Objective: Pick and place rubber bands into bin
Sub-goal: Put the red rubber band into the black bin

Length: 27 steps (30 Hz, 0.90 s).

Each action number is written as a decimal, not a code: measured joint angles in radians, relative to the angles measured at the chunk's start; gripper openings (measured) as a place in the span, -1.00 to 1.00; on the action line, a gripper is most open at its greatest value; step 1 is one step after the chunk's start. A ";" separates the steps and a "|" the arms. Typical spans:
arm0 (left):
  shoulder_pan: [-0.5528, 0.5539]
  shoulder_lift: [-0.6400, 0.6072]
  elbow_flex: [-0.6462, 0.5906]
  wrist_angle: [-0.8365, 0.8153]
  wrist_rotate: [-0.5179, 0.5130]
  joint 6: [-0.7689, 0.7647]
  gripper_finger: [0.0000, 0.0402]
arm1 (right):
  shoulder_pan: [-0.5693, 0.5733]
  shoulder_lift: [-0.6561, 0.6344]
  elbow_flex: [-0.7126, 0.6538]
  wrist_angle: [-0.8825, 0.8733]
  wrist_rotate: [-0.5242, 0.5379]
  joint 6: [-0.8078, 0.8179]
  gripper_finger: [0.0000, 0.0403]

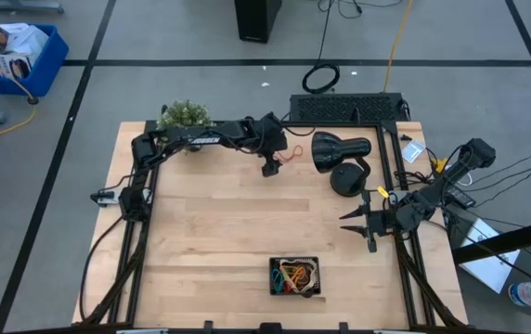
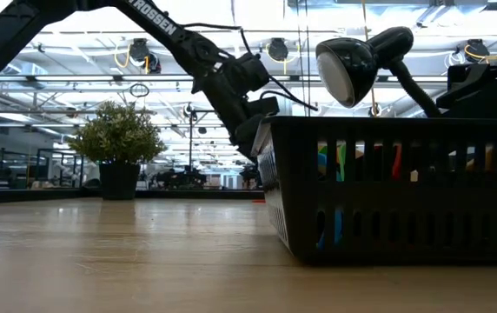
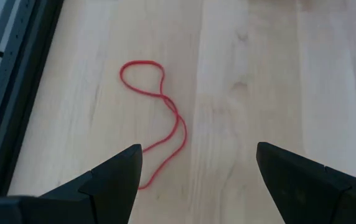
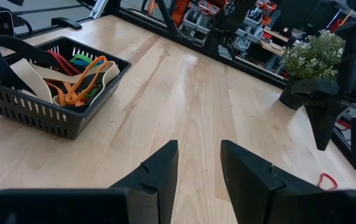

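One thin red rubber band (image 3: 159, 118), twisted, flat on table (image 3: 259, 74).

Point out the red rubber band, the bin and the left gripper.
red rubber band (image 3: 142, 76): left wrist view, on its upper loop.
bin (image 4: 41, 115): right wrist view, on its slotted side wall.
left gripper (image 1: 270, 170): high view, between its fingertips.

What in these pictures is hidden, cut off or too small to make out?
- Red rubber band: in the left wrist view its near end runs behind the left gripper's finger.
- Bin: in the low view its slotted wall hides most of the bands inside.
- Bands in the bin: too small to count in the high view.
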 joint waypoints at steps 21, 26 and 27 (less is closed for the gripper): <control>0.009 0.000 0.169 -0.259 -0.060 0.070 0.61 | 0.000 0.000 0.000 0.000 0.000 0.002 -0.42; 0.004 0.022 0.172 -0.246 -0.053 0.067 0.61 | 0.000 0.000 0.000 0.000 0.000 0.000 -0.42; 0.005 0.032 0.187 -0.250 -0.053 0.061 0.61 | 0.000 0.000 0.000 0.000 0.000 -0.002 -0.42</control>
